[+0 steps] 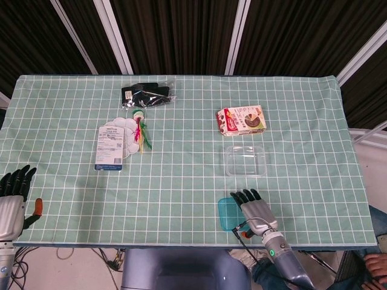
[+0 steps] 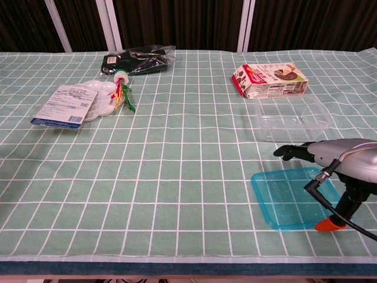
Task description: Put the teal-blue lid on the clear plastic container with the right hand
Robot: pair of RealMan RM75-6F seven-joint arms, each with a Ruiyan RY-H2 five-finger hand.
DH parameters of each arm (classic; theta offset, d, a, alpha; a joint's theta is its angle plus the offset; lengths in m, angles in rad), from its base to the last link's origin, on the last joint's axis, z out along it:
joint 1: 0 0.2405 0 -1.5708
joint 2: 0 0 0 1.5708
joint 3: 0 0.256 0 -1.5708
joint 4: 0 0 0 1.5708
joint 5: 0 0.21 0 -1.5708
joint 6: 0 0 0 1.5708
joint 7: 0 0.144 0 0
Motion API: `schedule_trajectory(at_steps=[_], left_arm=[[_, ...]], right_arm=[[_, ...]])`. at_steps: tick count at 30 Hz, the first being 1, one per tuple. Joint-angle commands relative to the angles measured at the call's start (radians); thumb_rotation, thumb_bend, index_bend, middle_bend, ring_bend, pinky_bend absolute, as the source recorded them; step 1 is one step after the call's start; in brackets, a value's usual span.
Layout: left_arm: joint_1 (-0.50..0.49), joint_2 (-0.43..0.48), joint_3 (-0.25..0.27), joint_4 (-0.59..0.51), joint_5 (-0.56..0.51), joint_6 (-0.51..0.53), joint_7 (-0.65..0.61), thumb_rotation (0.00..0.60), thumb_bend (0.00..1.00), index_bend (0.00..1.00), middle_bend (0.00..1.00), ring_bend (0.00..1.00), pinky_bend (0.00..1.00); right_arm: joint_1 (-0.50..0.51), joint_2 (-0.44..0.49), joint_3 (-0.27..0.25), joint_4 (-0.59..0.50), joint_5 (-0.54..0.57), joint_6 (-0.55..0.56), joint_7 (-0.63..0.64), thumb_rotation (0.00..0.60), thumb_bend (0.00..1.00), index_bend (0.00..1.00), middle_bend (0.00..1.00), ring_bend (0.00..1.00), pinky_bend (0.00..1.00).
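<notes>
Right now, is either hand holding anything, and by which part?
Nothing is held. The right hand hovers flat over the teal-blue plastic lid, fingers extended. The left hand hovers over the table's front-left corner, holding nothing.

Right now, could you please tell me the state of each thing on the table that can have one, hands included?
teal-blue lid: lying flat near the front edge, off the container, partly under the right hand.
clear plastic container: open, upright, empty.
right hand: above the lid, fingers extended, holding nothing.
left hand: at the table's left edge, holding nothing.
snack box: lying on its side, behind the container.
black bag: lying flat.
</notes>
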Motion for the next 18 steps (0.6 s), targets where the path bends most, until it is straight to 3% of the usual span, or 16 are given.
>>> schedule_trajectory(at_steps=[1,18], left_arm=[[0.0,0.0,0.0,0.0,0.0,0.0,-0.001,0.6,0.54,0.02,0.0,0.0,0.0],[0.0,0.0,-0.003,0.0,-0.006,0.0,0.002,0.6,0.54,0.02,0.0,0.0,0.0]], right_arm=[[0.004,-0.006,-0.005,0.008,0.002,0.004,-0.002,0.6,0.16,0.0,0.14,0.0,0.0],[0.021,-0.027,-0.013,0.048,0.017,0.006,0.017,0.6,0.16,0.0,0.14,0.0,0.0]])
